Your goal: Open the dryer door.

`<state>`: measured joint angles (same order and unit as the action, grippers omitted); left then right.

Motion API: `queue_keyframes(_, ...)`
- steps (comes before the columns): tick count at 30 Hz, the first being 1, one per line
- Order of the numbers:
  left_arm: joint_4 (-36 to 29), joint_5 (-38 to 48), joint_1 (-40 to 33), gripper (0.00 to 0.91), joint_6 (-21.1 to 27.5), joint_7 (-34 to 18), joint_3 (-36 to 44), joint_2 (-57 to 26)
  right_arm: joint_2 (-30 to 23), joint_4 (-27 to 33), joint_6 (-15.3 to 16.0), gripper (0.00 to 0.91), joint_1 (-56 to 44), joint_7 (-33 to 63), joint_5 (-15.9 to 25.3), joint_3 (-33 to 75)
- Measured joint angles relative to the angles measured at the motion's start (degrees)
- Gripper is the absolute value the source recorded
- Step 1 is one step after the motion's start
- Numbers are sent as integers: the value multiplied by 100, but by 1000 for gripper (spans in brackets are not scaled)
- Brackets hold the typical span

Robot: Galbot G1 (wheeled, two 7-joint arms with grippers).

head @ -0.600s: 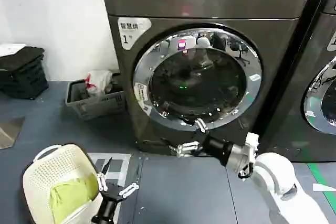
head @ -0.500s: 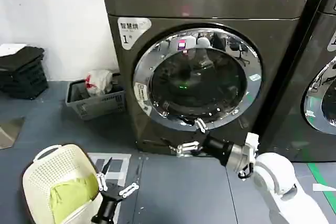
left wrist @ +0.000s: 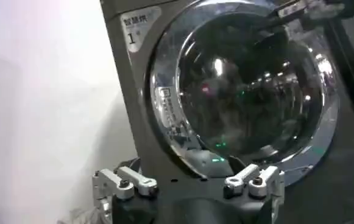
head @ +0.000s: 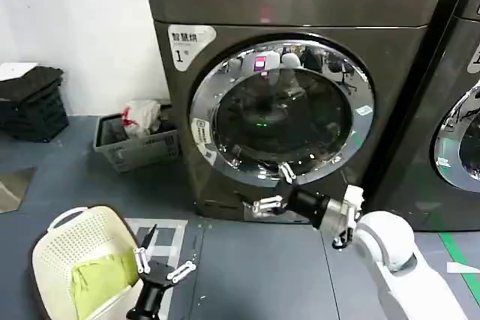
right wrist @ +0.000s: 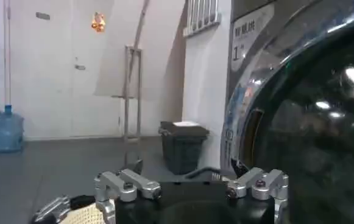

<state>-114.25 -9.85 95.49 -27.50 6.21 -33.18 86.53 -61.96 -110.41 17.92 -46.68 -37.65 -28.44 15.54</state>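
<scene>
Steel-grey dryer (head: 225, 5) fills the middle of the head view, boxy and smooth-sided. Its dryer door (head: 281, 110) sits closed, flush against the front — a round porthole with a wide mirror-bright chrome rim around dark tinted glass. A darker neighbouring machine (head: 457, 110) stands to the right with a similar ring. On the blue-grey floor lie a perforated cream laundry basket (head: 75, 249) and a grey crate (head: 135, 148) by the wall. The right gripper (head: 275, 189) hovers at the door's lower rim, silvery fingers spread wide, holding nothing. The left gripper (head: 161, 260) hangs low beside the basket — also splayed and empty.
</scene>
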Motion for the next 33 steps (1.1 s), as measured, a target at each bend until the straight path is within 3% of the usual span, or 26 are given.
queue_keyframes(16,-122,5,50,907,-18,7,-30,12,-306,1328,-369,907,917,-56,265,-562)
queue_keyframes(33,-248,-4,138,907,-66,9,-30,28,-652,2355,-715,907,1743,-55,335,-1100)
